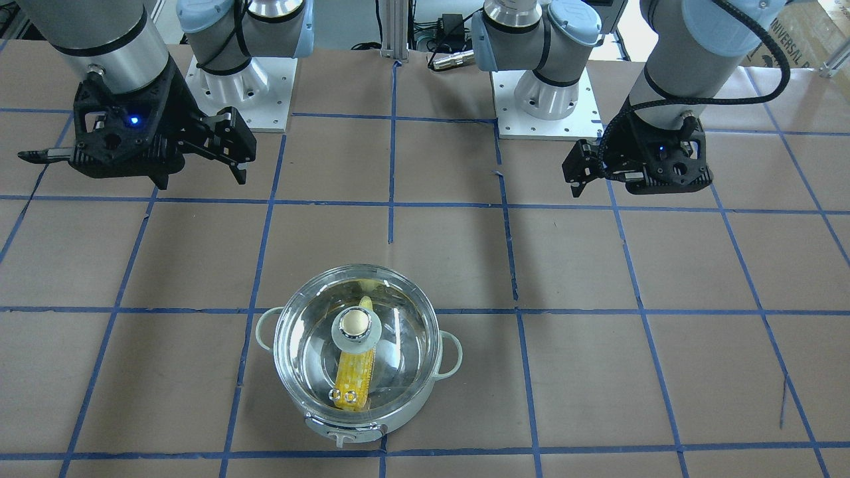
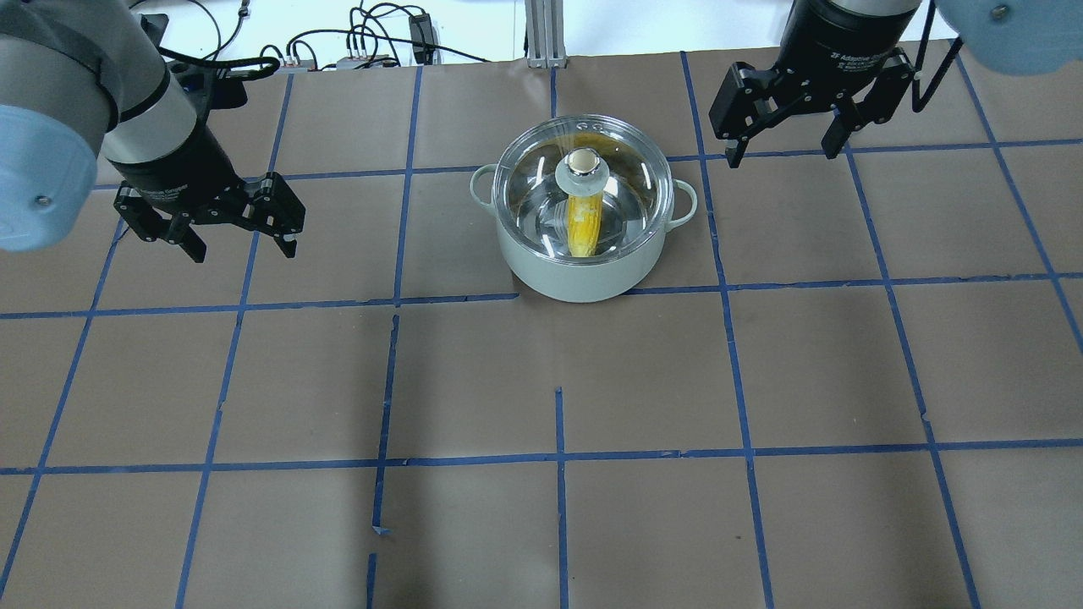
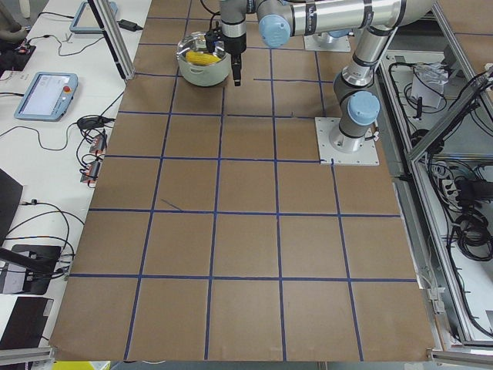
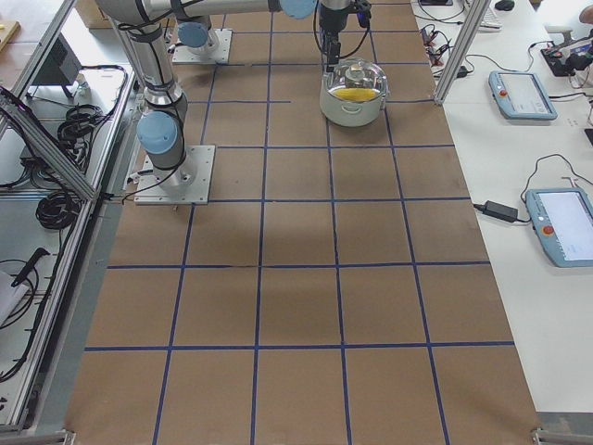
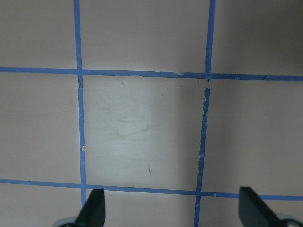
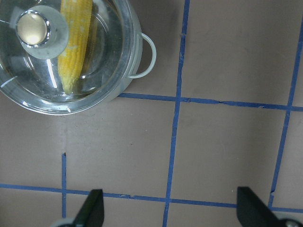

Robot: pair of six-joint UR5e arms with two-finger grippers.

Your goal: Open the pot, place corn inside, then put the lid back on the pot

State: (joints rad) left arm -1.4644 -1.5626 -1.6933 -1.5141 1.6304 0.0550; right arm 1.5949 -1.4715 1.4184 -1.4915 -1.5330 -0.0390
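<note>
The mint-green pot point(image 2: 584, 275) stands on the table at the far centre. The clear glass lid point(image 2: 634, 182) sits flat on it with its knob up. The yellow corn point(image 2: 584, 222) lies inside, seen through the glass. My left gripper point(image 2: 245, 251) is open and empty, well to the pot's left. My right gripper point(image 2: 783, 152) is open and empty, off to the pot's right. The right wrist view shows the lid point(image 6: 33, 28), the corn point(image 6: 73, 47) and a pot handle point(image 6: 147, 56) beyond the open gripper point(image 6: 171, 210). The left wrist view shows only bare table past the open gripper point(image 5: 173, 210).
Brown paper with a blue tape grid point(image 2: 558, 461) covers the table. The two arm bases point(image 1: 544, 93) point(image 1: 232, 79) stand at the robot's side. Side tables hold teach pendants point(image 4: 523, 93) point(image 3: 46, 92) and cables.
</note>
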